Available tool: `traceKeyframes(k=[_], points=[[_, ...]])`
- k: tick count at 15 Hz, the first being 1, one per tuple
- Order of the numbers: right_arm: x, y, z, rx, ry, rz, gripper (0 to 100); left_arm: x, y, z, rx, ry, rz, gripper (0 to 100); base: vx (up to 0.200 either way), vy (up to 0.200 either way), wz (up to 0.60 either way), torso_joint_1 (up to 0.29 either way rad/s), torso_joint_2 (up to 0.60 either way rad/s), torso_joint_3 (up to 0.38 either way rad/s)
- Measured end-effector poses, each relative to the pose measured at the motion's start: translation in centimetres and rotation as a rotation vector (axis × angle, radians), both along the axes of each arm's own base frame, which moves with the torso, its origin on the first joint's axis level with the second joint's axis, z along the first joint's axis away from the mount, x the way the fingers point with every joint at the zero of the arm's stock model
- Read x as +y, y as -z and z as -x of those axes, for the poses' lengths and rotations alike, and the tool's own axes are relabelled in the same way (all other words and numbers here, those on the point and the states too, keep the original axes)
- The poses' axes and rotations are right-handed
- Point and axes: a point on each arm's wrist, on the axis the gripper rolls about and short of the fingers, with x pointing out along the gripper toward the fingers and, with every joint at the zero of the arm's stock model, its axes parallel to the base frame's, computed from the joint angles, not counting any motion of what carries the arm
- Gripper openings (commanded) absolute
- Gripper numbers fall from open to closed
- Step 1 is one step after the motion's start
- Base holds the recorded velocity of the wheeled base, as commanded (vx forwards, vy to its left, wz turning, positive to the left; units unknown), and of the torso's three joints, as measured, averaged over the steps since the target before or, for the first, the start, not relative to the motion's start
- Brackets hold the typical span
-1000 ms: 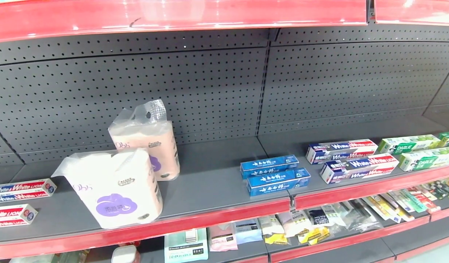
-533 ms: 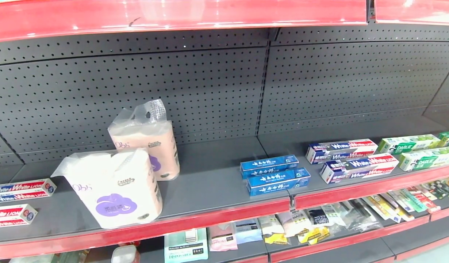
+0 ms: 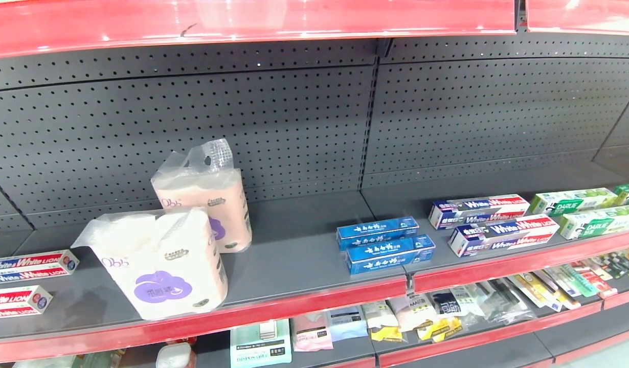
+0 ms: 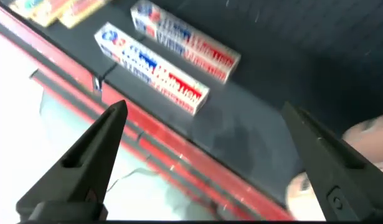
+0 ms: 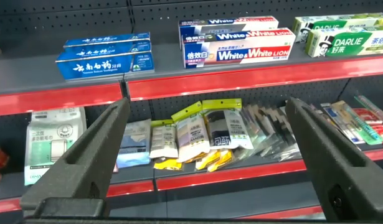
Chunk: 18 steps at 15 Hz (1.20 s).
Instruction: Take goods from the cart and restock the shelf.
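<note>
My left gripper (image 4: 203, 107) hangs wide open and empty near the left end of the shelf (image 3: 299, 250), by two white toothpaste boxes (image 4: 154, 71). Next along stand two toilet paper packs (image 3: 166, 266), upright, one behind the other, fronts to the aisle for shoppers, I'd judge. Then come blue toothpaste boxes (image 3: 385, 246), laid flat, labels forward. My right gripper (image 5: 208, 99), likewise spread with nothing between, faces those rows.

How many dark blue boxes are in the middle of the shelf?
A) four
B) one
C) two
C: only the rear blue box and the front blue box lie there, one right behind the other on the grey shelf.
</note>
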Motion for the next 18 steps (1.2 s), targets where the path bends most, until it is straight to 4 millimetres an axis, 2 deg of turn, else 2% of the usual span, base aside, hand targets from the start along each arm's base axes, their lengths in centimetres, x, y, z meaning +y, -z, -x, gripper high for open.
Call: traceKeyframes(k=[7,14,18], points=[[0.0,0.0,0.0,0.000,0.000,0.000,100,2.2,4.4,-3.3,0.312,0.179,0.009,100,0.000,0.000,0.00,0.000,0.00,0.000],[0.0,0.0,0.0,0.000,0.000,0.000,100,1.8,6.3,-7.3,0.323,0.372,0.081,100,0.000,0.000,0.00,0.000,0.00,0.000],[0.0,0.0,0.0,0.000,0.000,0.000,100,1.0,7.1,-8.3,0.339,0.432,0.102,100,0.000,0.000,0.00,0.000,0.00,0.000]])
